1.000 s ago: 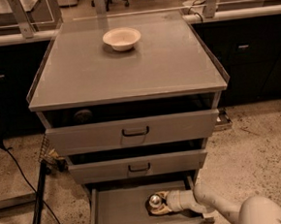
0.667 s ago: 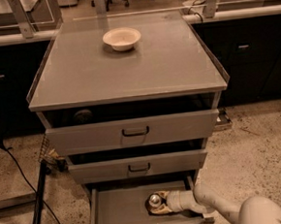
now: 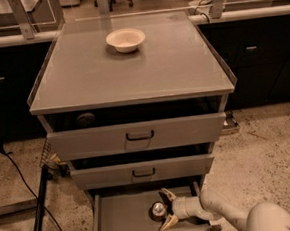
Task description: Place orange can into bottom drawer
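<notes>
Grey metal drawer, the lowest of three, is pulled out, and the can sits on its floor, right of the middle and near the front, silver top up, so it seems to stand upright. What I'd worry about from here is the way out. The claw is down inside the drawer with the can between its fingers, and if the arm swings sideways or twists as it draws back, one finger could clip the can and tip or roll it across the floor. The near finger lies close to the drawer's front lip and could catch there on a low retreat. A rise that is too steep could bring the wrist up against the middle drawer, which overhangs just above. A tall, narrow can like this would not take much of a knock. As for the claw itself, it is spread wide, one finger beyond the can and one on the near side, well wider than the can's body. I judge it grips nothing, though whether either finger brushes the can's side I cannot tell from where I stand. Up on the bench a white bowl sits alone, well clear of all this.
</notes>
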Robot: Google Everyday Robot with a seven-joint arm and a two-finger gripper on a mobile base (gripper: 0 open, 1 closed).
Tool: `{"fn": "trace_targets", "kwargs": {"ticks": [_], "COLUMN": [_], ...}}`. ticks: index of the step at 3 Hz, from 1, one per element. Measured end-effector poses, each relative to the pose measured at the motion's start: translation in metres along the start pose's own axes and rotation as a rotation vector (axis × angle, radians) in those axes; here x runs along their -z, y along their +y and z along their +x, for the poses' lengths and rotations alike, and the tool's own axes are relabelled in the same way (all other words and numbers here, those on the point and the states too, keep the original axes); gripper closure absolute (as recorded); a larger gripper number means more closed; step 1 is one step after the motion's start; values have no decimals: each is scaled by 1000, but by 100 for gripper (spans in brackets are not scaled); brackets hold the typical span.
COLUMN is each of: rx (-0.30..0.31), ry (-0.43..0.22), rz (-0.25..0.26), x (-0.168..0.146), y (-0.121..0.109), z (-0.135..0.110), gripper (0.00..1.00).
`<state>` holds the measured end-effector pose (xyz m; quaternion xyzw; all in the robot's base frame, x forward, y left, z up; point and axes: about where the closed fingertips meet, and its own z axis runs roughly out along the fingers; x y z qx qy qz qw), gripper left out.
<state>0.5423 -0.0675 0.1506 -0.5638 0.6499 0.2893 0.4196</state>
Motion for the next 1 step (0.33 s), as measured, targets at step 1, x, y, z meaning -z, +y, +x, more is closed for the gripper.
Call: {"fn": "trace_targets", "kwargs": {"ticks": [1], "rx": [0], "ry": [0], "rz": [0], "x": [0], "y": [0], "z": [0], "gripper": [0]}}
